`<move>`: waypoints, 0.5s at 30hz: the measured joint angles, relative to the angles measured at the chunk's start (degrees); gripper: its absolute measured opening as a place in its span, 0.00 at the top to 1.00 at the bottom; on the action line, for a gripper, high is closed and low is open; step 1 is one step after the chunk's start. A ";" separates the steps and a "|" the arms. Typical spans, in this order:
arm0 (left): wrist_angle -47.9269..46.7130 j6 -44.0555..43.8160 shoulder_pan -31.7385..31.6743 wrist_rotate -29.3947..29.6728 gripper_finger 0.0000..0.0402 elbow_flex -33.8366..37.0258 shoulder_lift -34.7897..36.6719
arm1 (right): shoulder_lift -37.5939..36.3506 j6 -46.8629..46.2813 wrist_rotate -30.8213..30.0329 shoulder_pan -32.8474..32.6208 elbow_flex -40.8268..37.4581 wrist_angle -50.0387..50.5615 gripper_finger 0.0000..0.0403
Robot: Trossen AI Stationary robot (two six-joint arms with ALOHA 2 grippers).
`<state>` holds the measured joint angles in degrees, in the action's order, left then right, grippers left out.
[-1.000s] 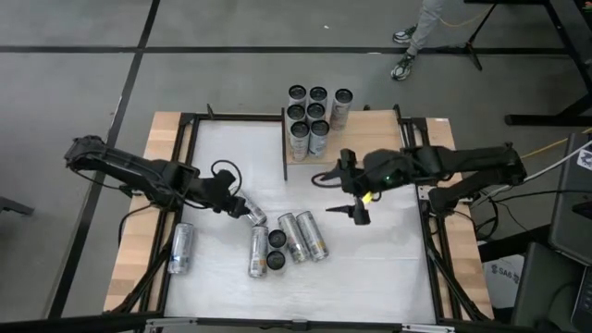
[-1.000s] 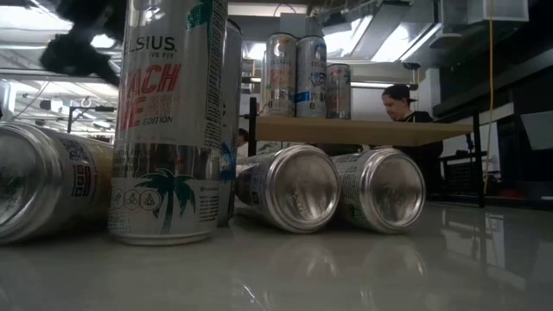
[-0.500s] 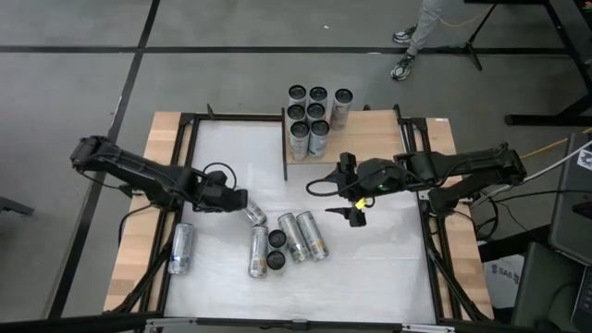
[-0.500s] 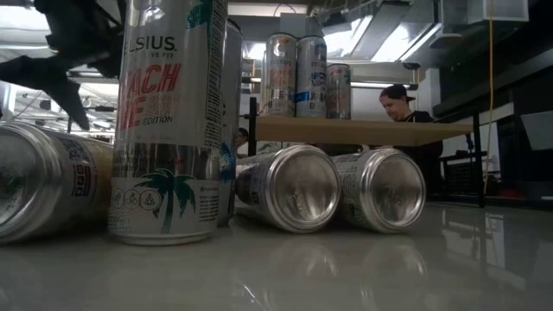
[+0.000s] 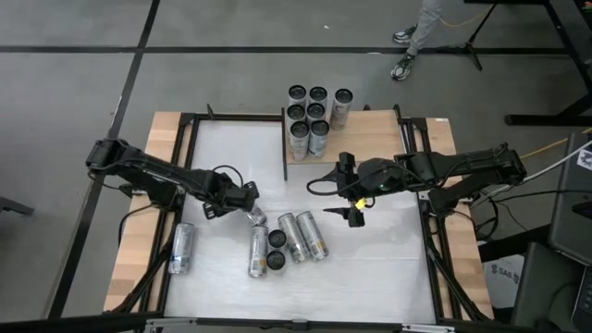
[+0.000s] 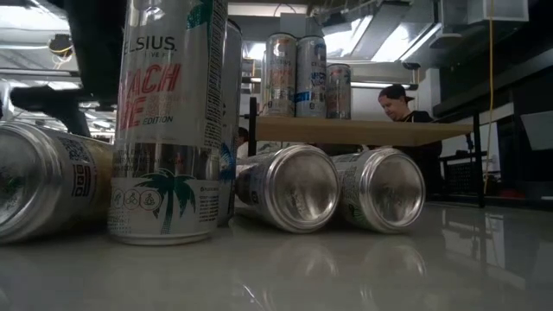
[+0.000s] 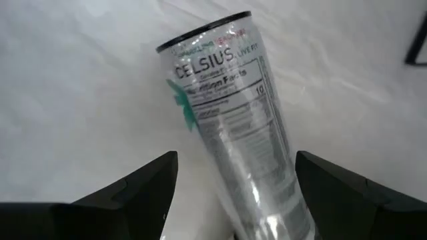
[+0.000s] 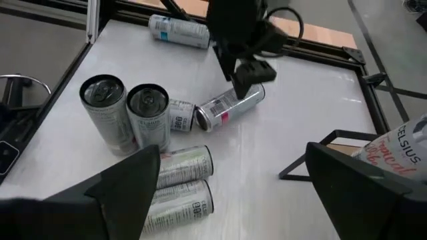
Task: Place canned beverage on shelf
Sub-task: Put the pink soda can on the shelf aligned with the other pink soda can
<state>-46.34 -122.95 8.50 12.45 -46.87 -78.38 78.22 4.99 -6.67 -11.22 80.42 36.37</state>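
1. Celsius can (image 7: 233, 127) lies on its side on the white surface (image 5: 388, 268), near the loose cans (image 5: 287, 242) at mid-table, so it has to be lifted before it can be shelved.
2. Left tool (image 5: 246, 197) straddles it, its fingers (image 7: 133, 190) part-open on either side and not yet clamped.
3. The shelf (image 5: 291, 171) at the far edge already carries seven upright cans (image 5: 314, 111).
4. Right tool (image 5: 359, 215) hangs open and empty near the shelf, waiting.

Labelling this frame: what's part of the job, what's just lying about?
Job: left pincer, jaws either side of a lying can; shelf with upright cans; right pincer, open, empty.
Lying about: loose cans mid-table, single can at the left edge.
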 joint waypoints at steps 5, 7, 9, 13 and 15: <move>2.71 0.27 -1.96 -0.04 0.26 0.00 -4.25 | 0.00 0.00 0.00 0.00 0.00 0.08 0.10; 3.76 0.30 -2.57 0.03 0.26 -0.01 -5.86 | 0.00 0.00 0.00 0.00 0.00 0.08 0.10; 4.64 0.29 -3.08 0.11 0.26 -0.04 -7.33 | 0.02 0.00 0.00 0.00 0.00 0.10 0.10; 6.60 0.35 -3.71 0.31 0.26 -0.09 -9.51 | 0.02 0.03 0.02 0.00 0.00 0.14 0.10; 7.28 0.39 -3.81 0.27 0.27 -0.09 -10.24 | 0.02 0.03 0.02 0.00 0.00 0.17 0.10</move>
<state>-39.06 -122.56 4.69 12.71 -46.96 -88.62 78.24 5.02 -6.66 -11.22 80.42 36.53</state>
